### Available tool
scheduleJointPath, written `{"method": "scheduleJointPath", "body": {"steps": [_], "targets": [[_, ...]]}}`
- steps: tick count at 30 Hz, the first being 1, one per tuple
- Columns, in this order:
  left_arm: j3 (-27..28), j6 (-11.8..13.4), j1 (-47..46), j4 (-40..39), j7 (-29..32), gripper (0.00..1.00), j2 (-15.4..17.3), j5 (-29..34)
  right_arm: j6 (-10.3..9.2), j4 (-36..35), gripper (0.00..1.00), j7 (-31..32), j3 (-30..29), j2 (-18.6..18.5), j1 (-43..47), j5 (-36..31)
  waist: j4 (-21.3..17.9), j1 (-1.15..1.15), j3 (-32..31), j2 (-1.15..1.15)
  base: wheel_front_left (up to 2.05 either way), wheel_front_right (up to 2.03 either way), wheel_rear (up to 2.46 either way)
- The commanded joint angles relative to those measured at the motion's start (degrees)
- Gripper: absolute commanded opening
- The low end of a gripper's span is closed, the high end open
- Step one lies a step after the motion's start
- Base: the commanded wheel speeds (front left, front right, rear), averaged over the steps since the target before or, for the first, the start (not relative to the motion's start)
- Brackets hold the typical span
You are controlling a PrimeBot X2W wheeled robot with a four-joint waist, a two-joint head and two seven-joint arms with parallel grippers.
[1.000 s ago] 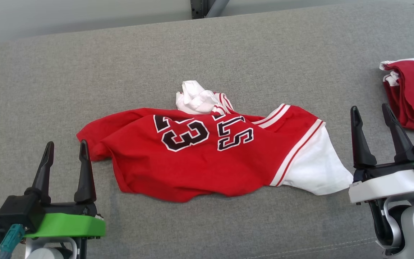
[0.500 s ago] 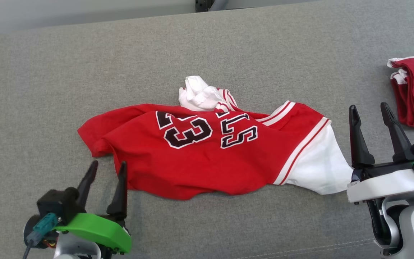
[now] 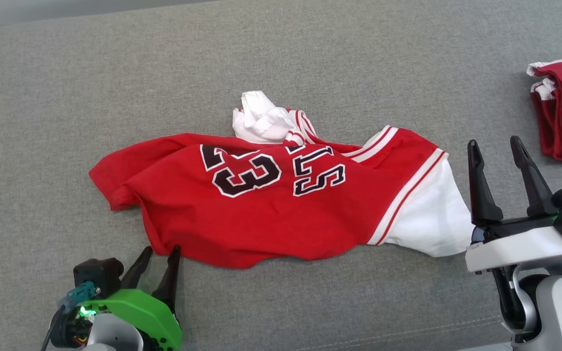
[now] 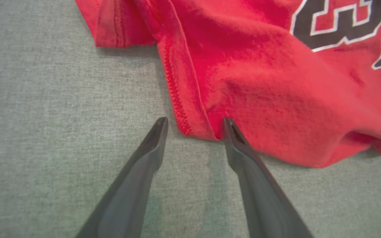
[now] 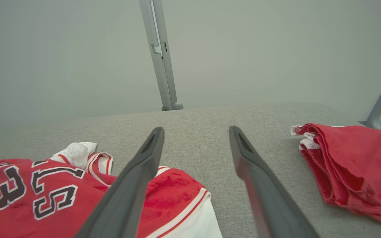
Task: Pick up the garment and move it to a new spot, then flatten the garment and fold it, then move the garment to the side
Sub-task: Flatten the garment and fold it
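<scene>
Evidently lining up grasp — left pincer [image 4: 194, 121] apart, straddling near hem [image 4: 176, 105] of red jersey [image 3: 271, 219]; right pincer [image 3: 493, 142] apart beside white sleeve [image 3: 432, 219].

Left housing [image 3: 137, 312] green, right housing [image 3: 520, 246] white; dark jaws; possibly teal plug [image 3: 80, 294].
</scene>
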Motion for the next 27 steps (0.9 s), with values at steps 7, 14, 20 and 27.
{"method": "scheduleJointPath", "body": {"steps": [7, 14, 20, 27], "targets": [[1.21, -1.39, -3.31, 4.21, -3.19, 0.0, -0.25, -0.5, -0.03, 0.47, 1.0, -0.54, -0.31, 0.24, -0.75, -0.51, -0.4, 0.0, 0.36, 0.0, 0.0, 0.0, 0.0], [2.5, 0.06, -1.21, -3.67, -5.26, 0.0, 1.67, 0.51, -0.03, 0.5, 1.0, -0.55, -1.73, 0.44, 0.51, -0.82, 0.94, 0.0, -0.38, 0.0, 0.0, 0.0, 0.0], [3.65, 3.14, 2.51, -17.36, -2.11, 0.0, 5.34, 1.48, -0.03, 0.86, 1.0, -0.56, -2.33, 0.6, 0.72, -0.7, 3.24, 0.0, -0.83, 0.0, 0.0, 0.0, 0.0], [5.4, 6.6, 5.16, -29.72, 0.0, 0.0, 7.57, 2.86, -0.03, 1.38, 1.0, -0.77, -2.53, 0.84, 0.56, -0.65, 5.05, 0.0, -0.78, 0.0, 0.0, 0.0, 0.0]]}}
